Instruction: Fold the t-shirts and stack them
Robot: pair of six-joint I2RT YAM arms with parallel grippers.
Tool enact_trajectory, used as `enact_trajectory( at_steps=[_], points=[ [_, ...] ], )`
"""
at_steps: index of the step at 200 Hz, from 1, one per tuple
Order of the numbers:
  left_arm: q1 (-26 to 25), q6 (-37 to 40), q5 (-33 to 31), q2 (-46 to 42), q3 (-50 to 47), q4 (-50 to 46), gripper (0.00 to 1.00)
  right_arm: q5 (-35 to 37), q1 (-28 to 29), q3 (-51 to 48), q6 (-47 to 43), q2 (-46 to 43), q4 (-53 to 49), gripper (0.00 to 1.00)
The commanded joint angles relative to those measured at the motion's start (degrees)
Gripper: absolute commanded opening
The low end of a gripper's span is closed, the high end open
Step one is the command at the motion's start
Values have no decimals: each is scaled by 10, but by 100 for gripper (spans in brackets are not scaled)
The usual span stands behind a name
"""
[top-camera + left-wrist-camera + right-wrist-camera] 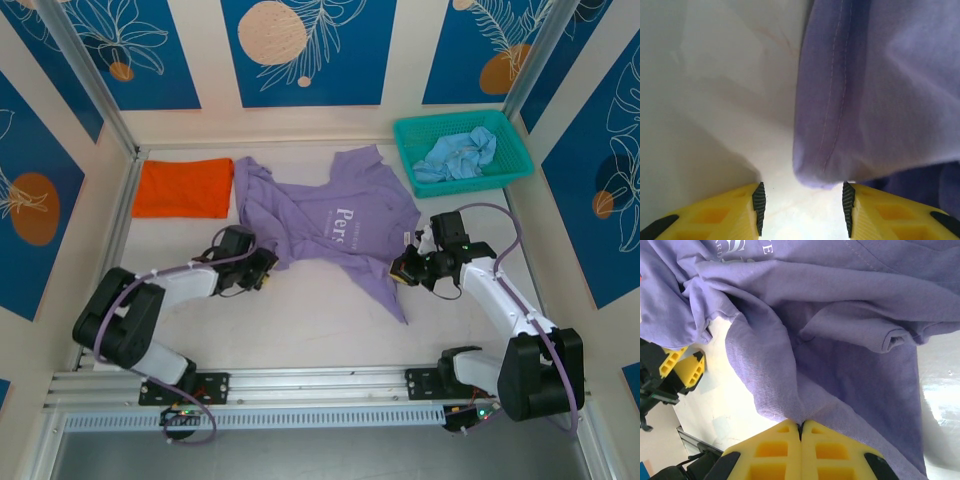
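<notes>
Purple shirt (330, 225) lying crumpled mid-tabletop (320, 325), lettering up. My left jaws stand partly apart, a hem fold of this shirt just at their tips and not pinched. My right jaws are closed tight on a fold at its right edge. Orange shirt (183, 187) lies folded far left, and blue shirt (458, 155) is bunched in the basket (512, 142).

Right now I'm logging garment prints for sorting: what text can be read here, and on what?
"Pers": large white chest lettering on the lavender t-shirt.
Smaller white line just beneath it: too small to read.
White letters at the top edge of the right wrist view, on the same shirt: cropped, only a few letters such as "ARD" and "E" readable.
</notes>
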Motion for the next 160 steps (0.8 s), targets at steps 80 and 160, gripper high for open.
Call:
enact_trajectory(
  at_steps=[80, 160],
  points=[
    [-23, 47, 38, 94, 111, -21, 45, 8, 3, 15, 1, 3, -1, 0],
    [-43, 171, -76, 120, 232, -242, 12, 7, 2, 21, -2, 4, -5, 0]
  ],
)
